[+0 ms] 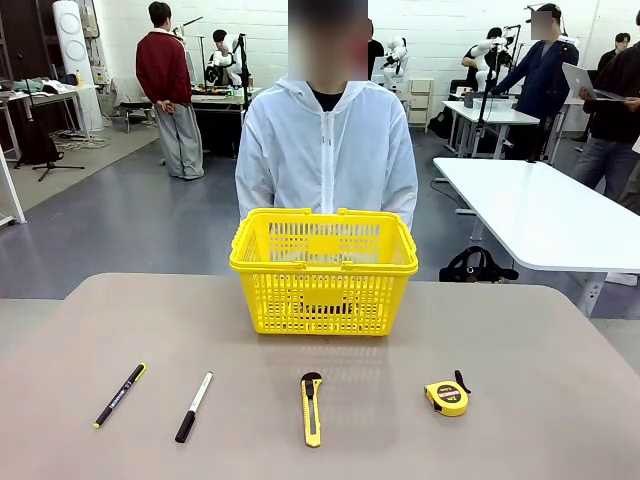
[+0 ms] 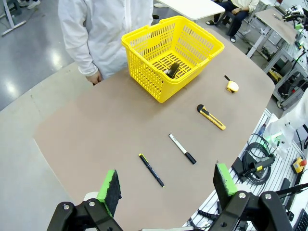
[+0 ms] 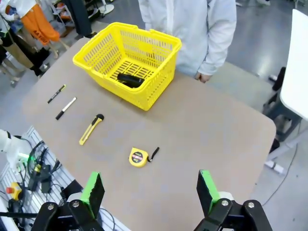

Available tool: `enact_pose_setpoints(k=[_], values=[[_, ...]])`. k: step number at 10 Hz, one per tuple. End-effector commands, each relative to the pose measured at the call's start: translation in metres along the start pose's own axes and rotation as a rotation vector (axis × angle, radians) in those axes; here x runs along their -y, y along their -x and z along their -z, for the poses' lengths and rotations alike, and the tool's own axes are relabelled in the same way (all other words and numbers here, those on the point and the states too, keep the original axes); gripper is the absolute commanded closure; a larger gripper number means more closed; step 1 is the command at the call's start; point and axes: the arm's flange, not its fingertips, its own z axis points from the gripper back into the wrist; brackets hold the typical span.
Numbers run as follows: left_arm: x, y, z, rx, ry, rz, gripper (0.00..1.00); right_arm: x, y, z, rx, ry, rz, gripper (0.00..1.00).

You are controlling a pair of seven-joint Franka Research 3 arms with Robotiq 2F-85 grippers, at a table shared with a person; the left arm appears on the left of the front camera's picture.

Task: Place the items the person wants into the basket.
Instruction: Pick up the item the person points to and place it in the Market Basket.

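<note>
The yellow basket (image 1: 322, 270) stands at the table's far middle, in front of the person in a white jacket (image 1: 327, 150); a black object (image 3: 130, 80) lies on its floor. The yellow tape measure (image 1: 447, 397) with its black strap rests at the front right, also seen in the tape measure (image 3: 139, 157) right wrist view. The black-and-white marker (image 1: 194, 406) lies front left. My left gripper (image 2: 168, 189) is open, high above the table edge. My right gripper (image 3: 150, 191) is open too, well above the tape measure's side.
A black pen with yellow ends (image 1: 120, 394) lies left of the marker. A yellow utility knife (image 1: 312, 407) lies between marker and tape measure. The person's hands (image 3: 204, 77) hang at the far table edge. Another white table (image 1: 540, 210) stands at the right.
</note>
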Motion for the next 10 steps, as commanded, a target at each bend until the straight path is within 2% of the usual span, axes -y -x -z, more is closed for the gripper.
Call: enact_pose_setpoints(k=[1, 10], values=[[-0.0002, -0.0002, -0.001, 0.003, 0.011, 0.009, 0.0, -0.0021, 0.0032, 0.0003, 0.023, -0.004, -0.007, 0.0], [-0.0002, -0.0002, -0.001, 0.003, 0.011, 0.009, 0.0, -0.0021, 0.0032, 0.0003, 0.023, -0.004, -0.007, 0.0]])
